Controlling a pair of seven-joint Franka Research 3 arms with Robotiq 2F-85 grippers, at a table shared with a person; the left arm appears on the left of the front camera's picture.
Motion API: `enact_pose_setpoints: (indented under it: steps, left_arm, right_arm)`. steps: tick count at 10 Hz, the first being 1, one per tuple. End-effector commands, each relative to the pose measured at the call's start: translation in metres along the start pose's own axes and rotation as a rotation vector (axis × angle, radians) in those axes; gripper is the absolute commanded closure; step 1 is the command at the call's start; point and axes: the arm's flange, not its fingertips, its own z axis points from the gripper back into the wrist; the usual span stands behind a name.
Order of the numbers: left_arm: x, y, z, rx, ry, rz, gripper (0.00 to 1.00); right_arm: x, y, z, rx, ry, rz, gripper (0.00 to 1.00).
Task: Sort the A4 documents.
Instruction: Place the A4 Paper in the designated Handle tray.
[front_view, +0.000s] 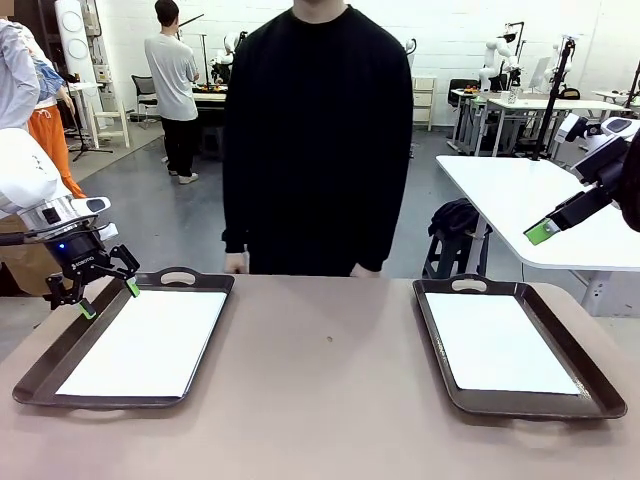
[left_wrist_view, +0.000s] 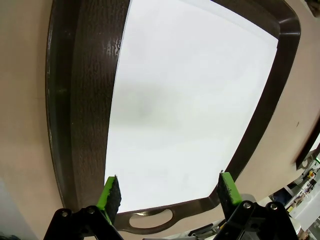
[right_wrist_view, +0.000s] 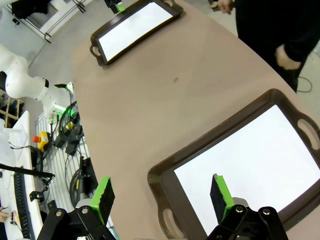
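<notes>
Overhead, right claw (right_wrist_view: 162, 197) reveals both sheet-filled trays (right_wrist_view: 165, 172).

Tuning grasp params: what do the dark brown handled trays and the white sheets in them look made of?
Dark brown handled tray on the left: likely moulded plastic, glossy, with a streaky wood-grain floor texture and highlights in the left wrist view. Dark brown handled tray on the right: same look. Plain white rectangular sheets: thin matte paper, lying flat, no glare.
</notes>
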Motion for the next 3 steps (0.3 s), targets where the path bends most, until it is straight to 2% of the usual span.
enact_pose_setpoints:
  steps: [1, 3]
  left_arm:
    - [0.0005, 0.0011, 0.0015, 0.016, -0.002, -0.019, 0.00]
    - [0.0005, 0.0011, 0.0015, 0.016, -0.002, -0.019, 0.00]
  right_arm:
    - [0.0009, -0.0003, -0.0010, -0.003, 0.001, 0.001, 0.00]
    - [0.0009, -0.0003, -0.0010, -0.003, 0.001, 0.001, 0.00]
